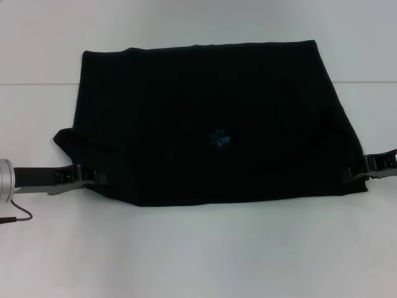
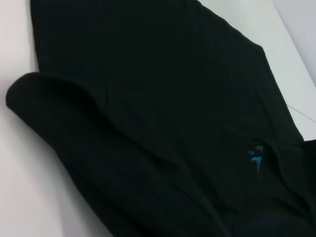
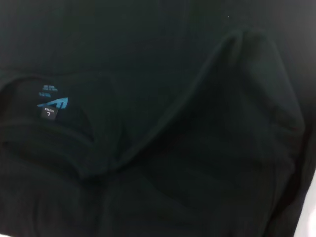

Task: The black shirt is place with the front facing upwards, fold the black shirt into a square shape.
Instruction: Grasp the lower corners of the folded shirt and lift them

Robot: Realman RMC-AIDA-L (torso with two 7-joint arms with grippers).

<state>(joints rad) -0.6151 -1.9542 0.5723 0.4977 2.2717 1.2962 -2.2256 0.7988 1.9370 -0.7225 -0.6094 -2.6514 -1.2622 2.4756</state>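
Black shirt (image 1: pixel 205 124) between both jaws.

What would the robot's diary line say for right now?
black shirt folded flat on white table | left gripper at its near left corner | right gripper at near right corner

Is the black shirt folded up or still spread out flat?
Folded, partly. The black shirt is doubled over: no sleeves stick out, and its blue neck mark sits mid-cloth. It isn't square yet.
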